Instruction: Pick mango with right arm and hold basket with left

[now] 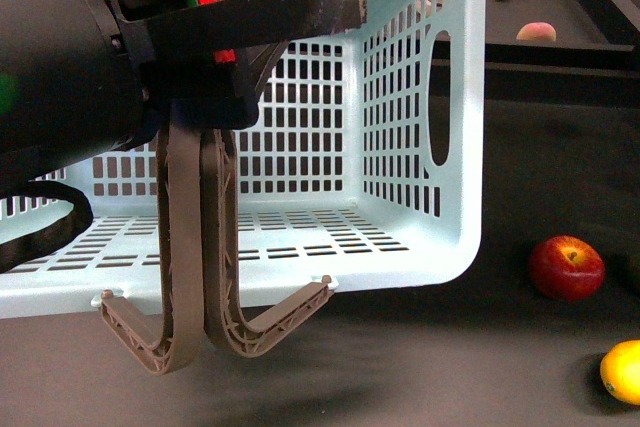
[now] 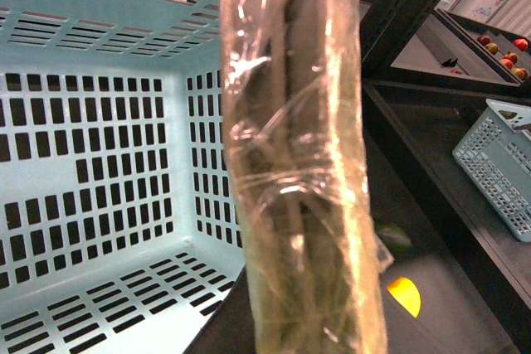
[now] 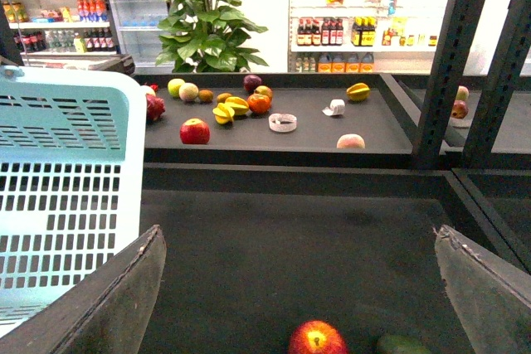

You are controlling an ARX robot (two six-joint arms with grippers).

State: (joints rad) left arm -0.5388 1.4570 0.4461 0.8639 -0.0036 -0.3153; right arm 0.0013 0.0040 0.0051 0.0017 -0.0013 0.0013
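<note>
The pale turquoise basket (image 1: 420, 147) fills the front view, tilted with its floor showing. Its two grey-brown ribbed handles (image 1: 190, 277) hang together in front. My black left gripper (image 1: 197, 112) is shut on these handles near their top. In the left wrist view the handles (image 2: 299, 163) are wrapped in clear film. The yellow-orange mango (image 1: 622, 372) lies on the dark table at the right, nearer than a red apple (image 1: 567, 267). It also shows in the left wrist view (image 2: 404, 296). My right gripper (image 3: 307, 288) is open and empty above the table, with the apple (image 3: 316, 339) between its fingers (image 3: 124, 304). That view does not show the mango.
A green fruit (image 3: 402, 344) lies beside the apple. A raised back shelf (image 3: 315, 134) carries several fruits, starfruits (image 3: 358, 90), a peach (image 3: 351, 142) and a white tape roll (image 3: 283, 122). Dark metal posts (image 3: 444, 55) stand at the right. A second small basket (image 2: 498, 172) sits on a side shelf.
</note>
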